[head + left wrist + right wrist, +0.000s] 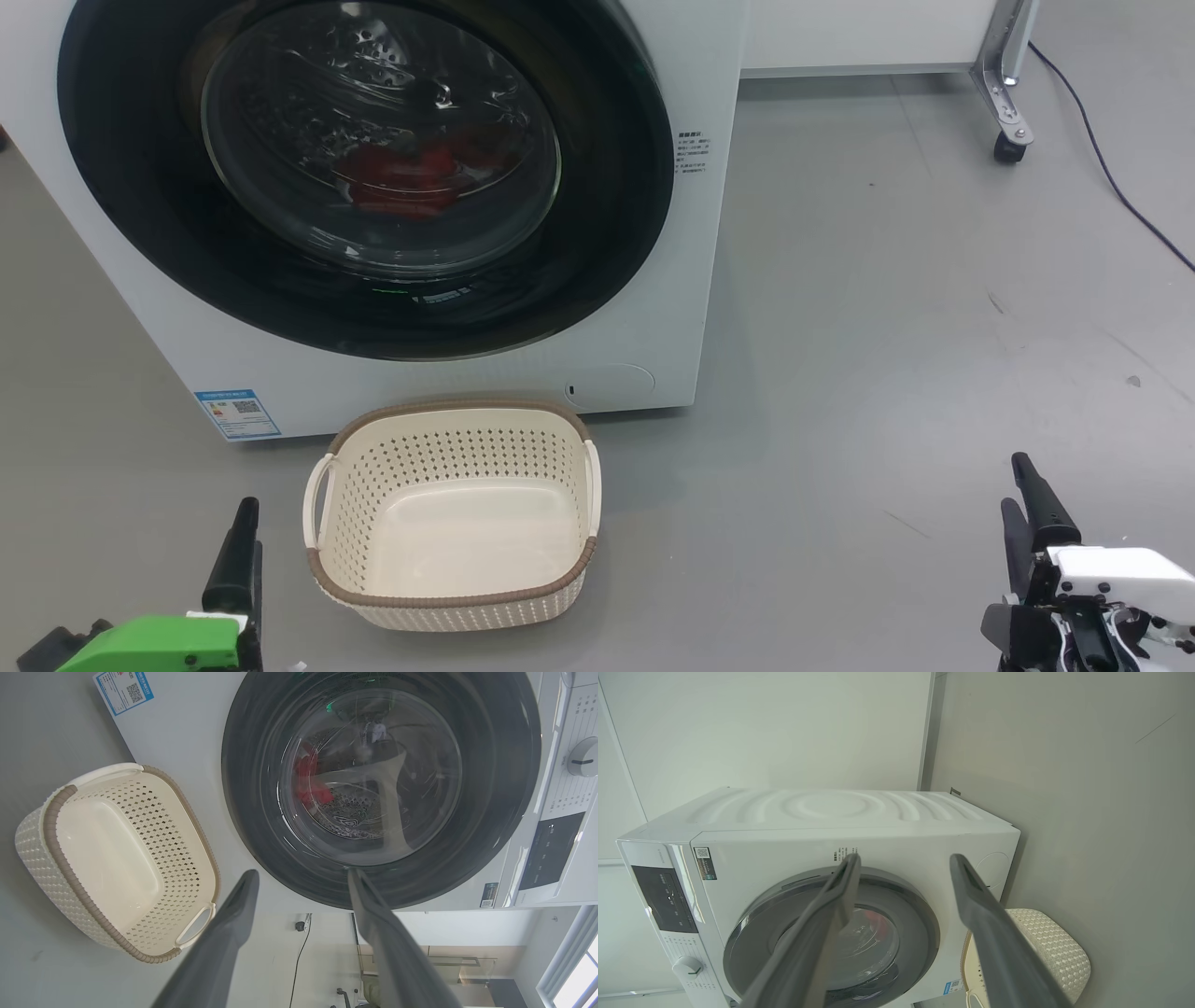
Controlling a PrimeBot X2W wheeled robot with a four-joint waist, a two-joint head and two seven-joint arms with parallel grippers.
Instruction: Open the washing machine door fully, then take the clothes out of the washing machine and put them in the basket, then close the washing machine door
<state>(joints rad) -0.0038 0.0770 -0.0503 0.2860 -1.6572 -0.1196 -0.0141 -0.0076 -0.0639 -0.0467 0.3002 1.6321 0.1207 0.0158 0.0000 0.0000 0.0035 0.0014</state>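
Clothes in washer; basket in frt

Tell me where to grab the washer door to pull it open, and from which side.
Likely the right edge of the door, beside the printed label. The right wrist view shows a recess in the black rim there; elsewhere the rim looks smooth. Bring the open right gripper in from the right, hook a finger in, pull outward.

Three cameras, one washer.
Head view looks down, close on door and basket; both wrist views, rolled sideways, face the same pair from either side.
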